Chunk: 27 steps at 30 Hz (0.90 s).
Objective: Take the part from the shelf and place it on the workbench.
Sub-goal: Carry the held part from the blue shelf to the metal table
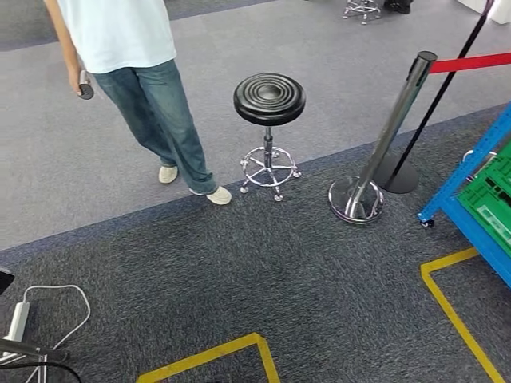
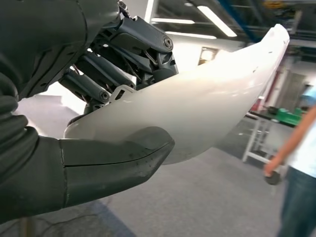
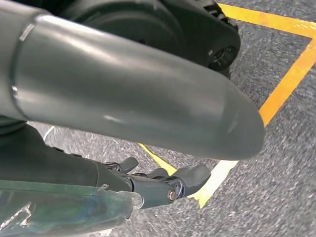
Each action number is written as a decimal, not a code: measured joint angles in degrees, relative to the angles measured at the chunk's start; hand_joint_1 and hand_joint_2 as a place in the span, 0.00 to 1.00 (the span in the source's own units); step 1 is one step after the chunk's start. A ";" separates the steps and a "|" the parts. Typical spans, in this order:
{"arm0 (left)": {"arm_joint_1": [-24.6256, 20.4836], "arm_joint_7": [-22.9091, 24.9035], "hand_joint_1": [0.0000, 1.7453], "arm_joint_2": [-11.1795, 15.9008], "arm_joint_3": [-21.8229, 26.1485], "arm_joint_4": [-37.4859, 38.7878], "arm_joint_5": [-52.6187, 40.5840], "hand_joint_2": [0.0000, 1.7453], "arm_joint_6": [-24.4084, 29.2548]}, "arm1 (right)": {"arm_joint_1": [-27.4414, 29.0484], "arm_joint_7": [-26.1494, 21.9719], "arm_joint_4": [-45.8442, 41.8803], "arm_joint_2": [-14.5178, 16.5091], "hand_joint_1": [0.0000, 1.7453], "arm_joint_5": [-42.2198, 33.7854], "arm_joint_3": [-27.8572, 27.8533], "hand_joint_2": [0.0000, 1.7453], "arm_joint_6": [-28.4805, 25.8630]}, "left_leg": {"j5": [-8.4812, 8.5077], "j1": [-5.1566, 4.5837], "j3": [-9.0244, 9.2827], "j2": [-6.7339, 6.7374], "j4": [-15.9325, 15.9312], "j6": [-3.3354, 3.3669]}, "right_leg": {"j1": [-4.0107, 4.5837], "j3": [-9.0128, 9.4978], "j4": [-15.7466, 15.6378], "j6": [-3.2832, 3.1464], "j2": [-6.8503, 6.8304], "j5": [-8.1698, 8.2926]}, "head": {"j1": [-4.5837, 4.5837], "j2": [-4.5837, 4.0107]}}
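1. Left hand (image 2: 111,98) grips the part (image 2: 209,103), a long white curved shell; the thick thumb lies under it and the darker fingers (image 2: 111,74) close over its top edge.
2. Part runs out past the hand to a narrow tip, held in the air above the carpet in the left wrist view.
3. Right hand (image 3: 149,148) hangs over the carpet with the thumb stretched long and the fingers (image 3: 186,180) lying extended beside it; nothing sits between them.
4. Yellow tape (image 3: 287,81) on the floor runs beneath the right hand.
5. Head view looks down at grey carpet (image 1: 199,263) marked with more yellow tape lines.
6. Person (image 1: 138,88) in jeans and a pale shirt stands at the upper left, holding a small dark object at the side.
7. Stool (image 1: 269,100), black seat on a chrome base, stands just beside the person's feet.
8. Post (image 1: 391,128) of a barrier stands on a chrome base near the stool, with a red belt (image 1: 470,62) leading off to the right.
9. Shelf (image 1: 476,183), blue-framed, shows at the right edge with a green crate (image 1: 491,199) in it.
10. Cable (image 1: 54,307), white, loops on the carpet at the lower left.
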 joint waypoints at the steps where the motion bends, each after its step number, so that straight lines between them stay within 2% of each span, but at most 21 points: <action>1: 0.00 -0.03 0.96 -0.12 0.21 0.03 0.14 1.00 -0.02 | -0.03 0.02 0.01 -0.02 0.00 0.01 0.01 0.00 0.00 | 1.57 0.05 2.32 1.69 -4.25 -0.20 | 0.14 0.12 0.15 0.33 -0.71 -0.23 | -0.03 0.00; 3: 0.07 -0.11 0.96 -0.40 0.57 0.06 0.40 1.00 -0.06 | -0.07 0.09 0.03 -0.06 0.00 0.01 0.02 0.00 0.00 | 3.18 0.00 5.47 3.86 -9.95 0.35 | 0.48 0.15 0.48 1.05 -1.91 -0.89 | 0.11 0.00; 4: 0.22 -0.15 0.96 -0.58 0.73 0.08 0.49 1.00 -0.08 | -0.08 0.16 0.04 -0.08 0.00 0.01 0.03 0.00 0.00 | 3.12 -0.14 5.87 4.12 -10.80 0.86 | 0.65 0.23 0.55 1.36 -2.52 -1.17 | 0.19 0.00; 6: 0.65 -0.25 0.96 -0.93 1.15 0.11 0.49 1.00 -0.17 | -0.15 0.32 0.04 -0.07 0.00 0.00 0.07 0.00 -0.09 | 3.11 -0.29 5.71 2.48 -10.73 2.07 | 0.43 0.72 0.49 1.91 -3.40 -1.52 | 0.38 0.00; 7: 0.80 -0.33 0.96 -1.10 1.43 0.12 0.41 1.00 -0.22 | -0.17 0.38 0.03 -0.05 0.00 0.00 0.09 0.00 -0.19 | 3.19 -0.32 5.66 1.81 -10.73 2.50 | 0.22 0.73 0.96 2.23 -2.54 -2.00 | 0.38 0.00; 8: 0.86 -0.45 0.96 -1.27 1.66 0.13 0.21 1.00 -0.27 | -0.17 0.40 0.03 -0.04 0.00 -0.01 0.14 0.00 -0.28 | 3.31 -0.30 5.61 1.12 -10.75 2.90 | 0.04 0.22 2.48 2.49 -1.00 -3.04 | 0.41 0.00; 10: 0.94 -0.84 0.96 -1.76 1.86 0.19 -0.56 1.00 -0.31 | -0.13 0.37 0.02 -0.02 0.00 -0.01 0.29 0.00 -0.43 | 3.42 -0.36 5.51 -0.25 -10.78 3.52 | -0.07 -3.05 9.44 2.66 2.63 -6.68 | 0.53 0.00; 11: 1.00 -1.05 0.96 -2.07 1.85 0.25 -1.10 1.00 -0.31 | -0.10 0.35 0.02 -0.02 0.00 -0.01 0.44 0.00 -0.47 | 3.43 -0.48 5.44 -1.04 -10.77 3.69 | -0.03 -5.25 13.78 2.56 3.40 -8.44 | 0.58 0.00; 12: 1.11 -1.23 0.96 -2.38 1.81 0.34 -1.59 1.00 -0.29 | -0.08 0.34 0.02 -0.02 0.00 -0.01 0.62 0.00 -0.50 | 3.42 -0.61 5.41 -1.86 -10.76 3.80 | 0.01 -7.10 17.09 2.42 3.66 -9.40 | 0.62 0.00; 13: 1.23 -1.34 0.96 -2.68 1.79 0.44 -2.05 1.00 -0.27 | -0.08 0.33 0.02 -0.02 0.00 -0.01 0.81 0.00 -0.52 | 3.42 -0.72 5.41 -2.73 -10.76 3.84 | 0.05 -8.07 18.36 2.21 3.74 -9.18 | 0.64 0.00; 14: 1.35 -1.38 0.96 -2.91 1.78 0.52 -2.43 1.00 -0.22 | -0.09 0.32 0.02 -0.02 0.00 -0.01 0.97 0.00 -0.54 | 3.42 -0.80 5.45 -3.62 -10.75 3.86 | 0.09 -7.85 17.12 1.95 3.89 -7.74 | 0.63 0.00; 15: 1.46 -1.39 0.96 -3.09 1.76 0.57 -2.86 1.00 -0.14 | -0.11 0.31 0.02 -0.02 0.00 -0.01 1.08 0.00 -0.54 | 3.43 -0.84 5.52 -4.52 -10.75 3.85 | 0.13 -6.53 13.71 1.67 4.39 -5.44 | 0.63 0.00; 17: 1.59 -1.40 0.96 -3.35 1.69 0.60 -4.33 1.00 0.31 | -0.16 0.28 0.02 -0.02 0.00 -0.01 1.27 0.00 -0.56 | 3.47 -0.81 5.55 -6.14 -10.69 3.70 | 0.09 -2.99 5.38 1.21 7.06 -1.55 | 0.61 0.00; 18: 1.65 -1.41 0.96 -3.45 1.61 0.63 -5.34 1.00 0.66 | -0.18 0.26 0.02 -0.02 0.00 -0.01 1.42 0.00 -0.56 | 3.53 -0.77 5.45 -6.83 -10.67 3.51 | 0.07 -1.80 2.69 1.16 8.09 -0.68 | 0.61 0.00; 19: 1.77 -1.44 0.96 -3.55 1.48 0.66 -6.32 1.00 1.03 | -0.20 0.25 0.02 -0.02 0.00 -0.01 1.61 0.00 -0.57 | 3.63 -0.67 5.28 -7.46 -10.69 3.21 | 0.10 -1.15 1.50 1.15 8.67 -0.55 | 0.58 0.00; 21: 2.22 -1.51 0.96 -3.76 1.15 0.73 -7.73 1.00 1.58 | -0.25 0.25 0.02 0.01 0.00 -0.01 2.04 0.00 -0.57 | 3.96 -0.43 4.91 -8.73 -10.85 2.44 | 0.20 -0.73 1.09 0.95 7.54 -0.40 | 0.57 0.00; 22: 2.49 -1.53 0.96 -3.87 0.99 0.75 -8.11 1.00 1.74 | -0.29 0.25 0.01 0.05 0.00 -0.01 2.24 0.00 -0.58 | 3.81 -0.38 4.64 -8.46 -10.63 2.15 | 0.19 -0.51 0.82 0.66 6.88 -0.18 | 0.54 0.00; 24: 2.67 -1.56 0.96 -4.03 0.72 0.84 -8.47 1.00 1.94 | -0.26 0.22 0.00 0.12 0.00 -0.01 2.51 0.00 -0.61 | 1.76 -0.57 3.01 -5.69 -7.54 1.76 | 0.05 -0.35 0.17 0.07 5.35 0.26 | 0.39 0.00; 25: 2.66 -1.56 0.96 -4.13 0.58 0.90 -8.55 1.00 2.03 | -0.20 0.21 0.00 0.13 0.00 -0.01 2.56 0.00 -0.62 | -0.10 -0.69 1.43 -3.67 -4.28 1.63 | 0.11 -0.32 0.06 -0.10 4.56 0.30 | 0.34 0.00; 26: 2.65 -1.56 0.96 -4.22 0.43 0.99 -8.59 1.00 2.09 | -0.14 0.21 0.00 0.13 0.00 -0.01 2.61 0.00 -0.61 | -2.00 -0.71 -0.46 -2.30 -0.32 1.44 | 0.16 -0.35 0.02 -0.21 3.69 0.27 | 0.28 0.00; 27: 2.73 -1.56 0.96 -4.35 0.28 1.10 -8.62 1.00 2.15 | -0.09 0.21 0.00 0.13 0.00 -0.01 2.68 0.00 -0.61 | -3.30 -0.65 -2.09 -1.58 3.08 1.26 | 0.20 -0.38 0.03 -0.23 2.82 0.23 | 0.29 0.00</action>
